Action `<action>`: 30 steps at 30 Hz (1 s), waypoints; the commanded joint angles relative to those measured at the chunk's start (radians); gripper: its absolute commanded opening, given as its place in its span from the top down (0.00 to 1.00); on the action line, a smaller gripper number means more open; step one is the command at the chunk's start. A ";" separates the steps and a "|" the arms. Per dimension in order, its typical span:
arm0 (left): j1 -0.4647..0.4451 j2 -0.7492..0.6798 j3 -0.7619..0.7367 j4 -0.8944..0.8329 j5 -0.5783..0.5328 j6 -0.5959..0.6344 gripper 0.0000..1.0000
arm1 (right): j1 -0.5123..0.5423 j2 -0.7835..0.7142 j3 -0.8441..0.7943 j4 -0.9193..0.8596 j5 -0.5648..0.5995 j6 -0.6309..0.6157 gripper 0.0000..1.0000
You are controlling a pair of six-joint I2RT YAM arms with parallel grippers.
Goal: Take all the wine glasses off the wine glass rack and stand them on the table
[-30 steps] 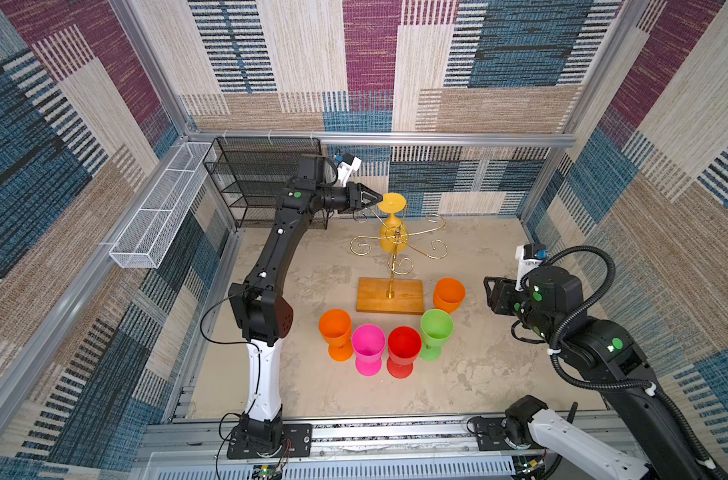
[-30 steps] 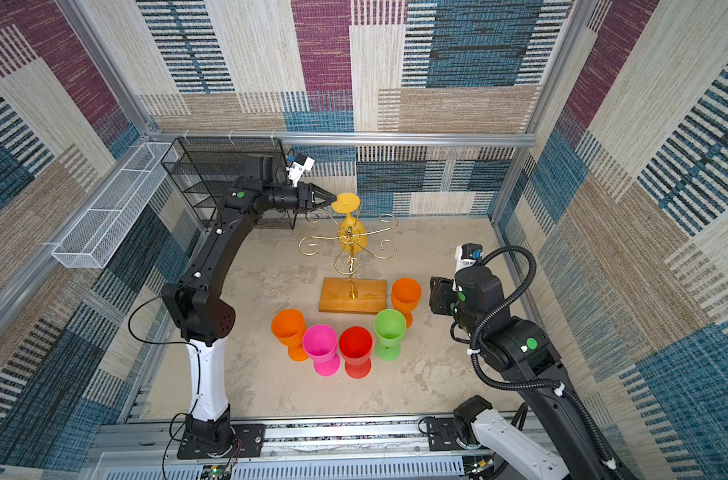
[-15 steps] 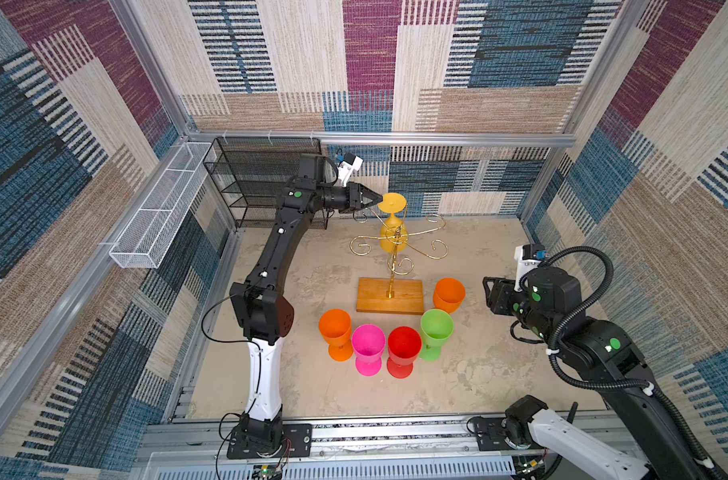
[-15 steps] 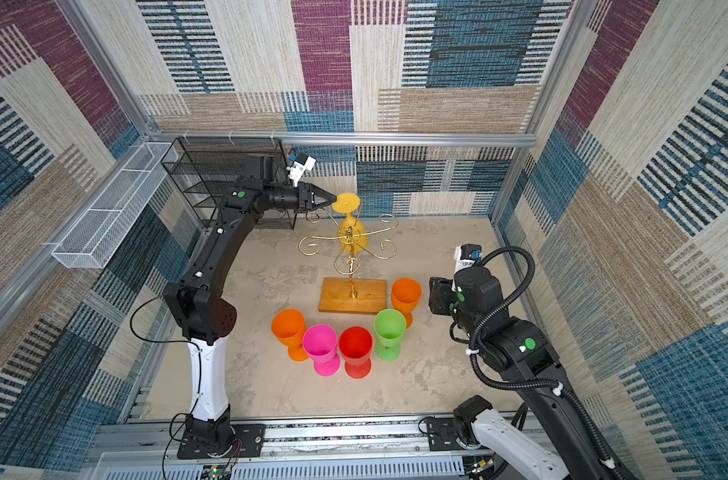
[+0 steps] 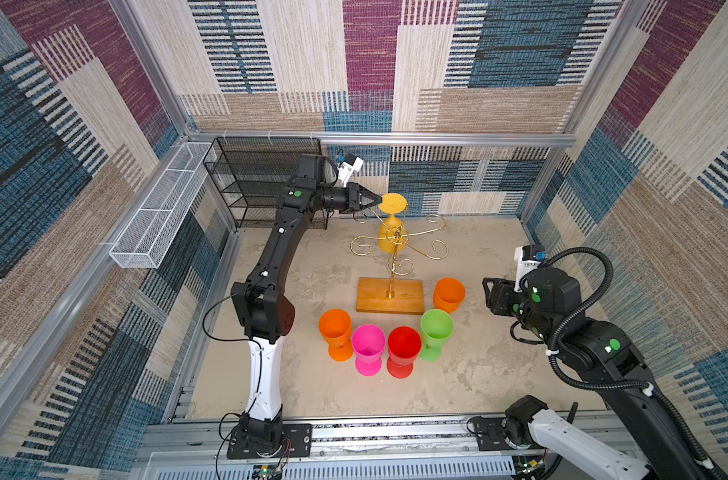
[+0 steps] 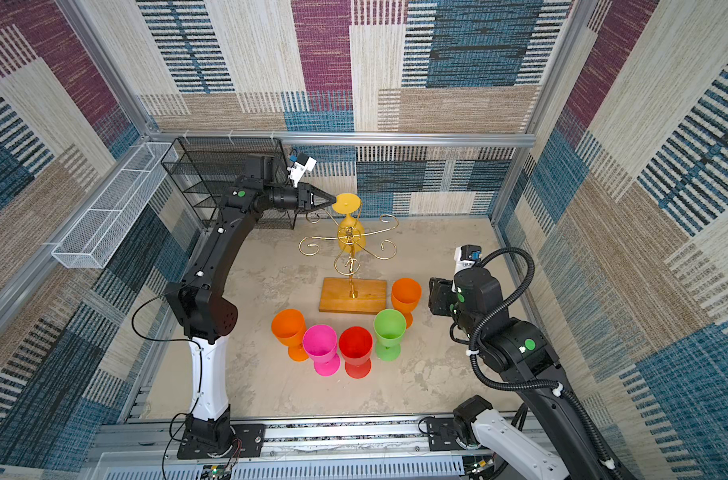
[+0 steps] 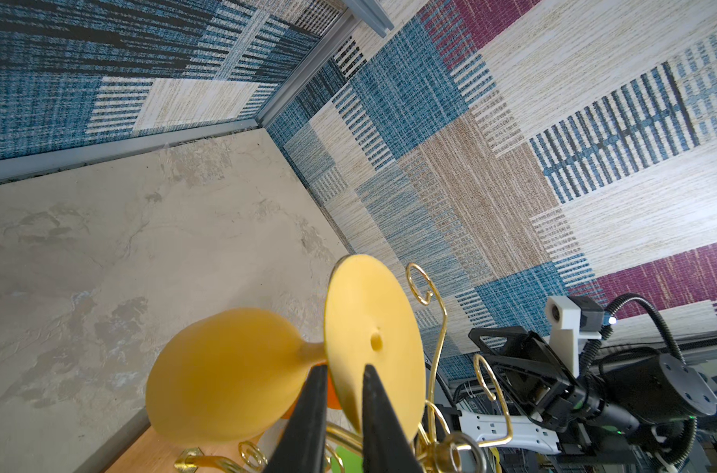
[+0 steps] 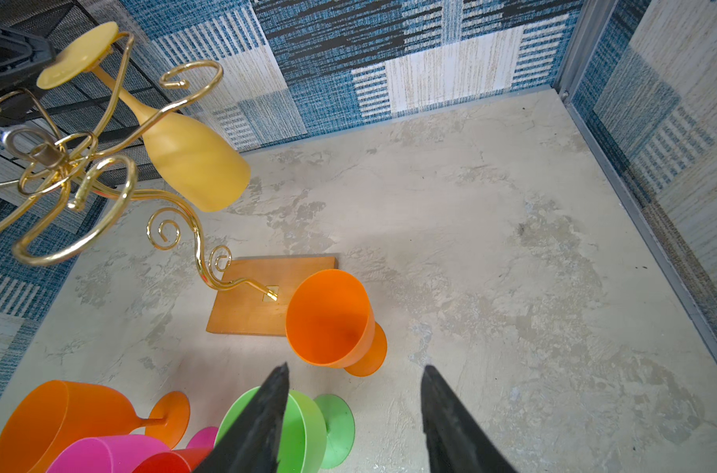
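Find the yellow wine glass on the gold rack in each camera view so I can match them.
Top view: yellow wine glass upside down on the rack, mid-picture.
Top view: yellow wine glass also mid-picture.
Left wrist: close up, foot between the fingertips of the left gripper.
Right wrist: hanging tilted among the scroll arms.
Shared landmark: the wooden base.
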 commanded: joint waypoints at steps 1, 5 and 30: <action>-0.003 0.005 0.010 -0.021 0.028 0.032 0.84 | 0.000 -0.003 -0.006 0.033 0.017 -0.003 0.46; -0.002 0.005 0.016 -0.021 0.026 0.028 0.87 | 0.000 -0.005 -0.010 0.035 0.017 -0.002 0.46; 0.010 -0.010 0.032 -0.036 0.033 0.027 1.00 | 0.000 -0.005 -0.022 0.055 0.000 -0.007 0.45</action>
